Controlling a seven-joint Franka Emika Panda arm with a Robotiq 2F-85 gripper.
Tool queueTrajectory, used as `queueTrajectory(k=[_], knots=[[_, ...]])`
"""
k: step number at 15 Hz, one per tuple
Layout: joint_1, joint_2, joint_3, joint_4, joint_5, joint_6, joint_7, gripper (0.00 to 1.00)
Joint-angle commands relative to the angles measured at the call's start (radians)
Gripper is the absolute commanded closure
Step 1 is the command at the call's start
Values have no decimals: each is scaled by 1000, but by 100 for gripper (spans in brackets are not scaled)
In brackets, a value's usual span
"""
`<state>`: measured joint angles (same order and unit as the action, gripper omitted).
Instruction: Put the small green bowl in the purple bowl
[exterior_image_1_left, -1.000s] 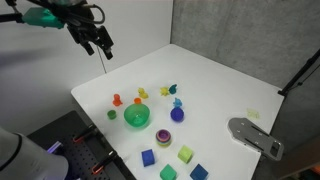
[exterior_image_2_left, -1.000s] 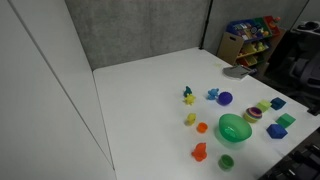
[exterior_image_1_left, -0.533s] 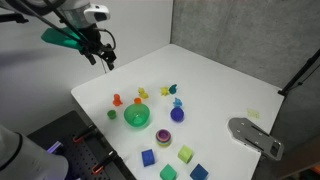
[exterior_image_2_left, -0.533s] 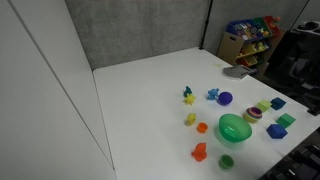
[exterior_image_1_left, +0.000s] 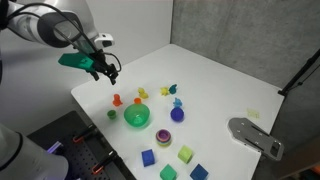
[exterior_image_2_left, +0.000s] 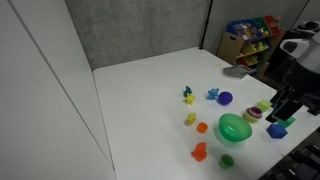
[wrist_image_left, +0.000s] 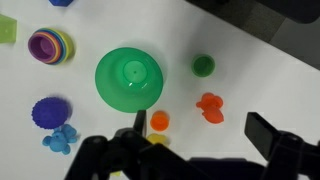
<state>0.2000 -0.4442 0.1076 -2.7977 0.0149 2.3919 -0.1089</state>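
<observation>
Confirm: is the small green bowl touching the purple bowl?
Apart. The wrist view shows a gap between the small green bowl and the purple bowl.

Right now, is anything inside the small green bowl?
Nothing shows inside the small green bowl; the wrist view sees its bare green floor. Whatever is under it is covered.

The wrist view's edges crop a blue block (wrist_image_left: 62, 2) and a lime-green block (wrist_image_left: 6, 28); the gripper (wrist_image_left: 200, 128) looms blurred.
</observation>
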Motion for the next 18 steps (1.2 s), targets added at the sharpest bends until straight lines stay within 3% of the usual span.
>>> queueTrajectory(k=[1, 7, 14, 18], knots=[[-5, 166, 22, 1, 9, 106, 52, 0], [-9, 386, 31, 0, 19, 250, 111, 0], [-12, 396, 32, 9, 2, 236, 93, 0], [-14, 478, 32, 16, 30, 332, 87, 0]])
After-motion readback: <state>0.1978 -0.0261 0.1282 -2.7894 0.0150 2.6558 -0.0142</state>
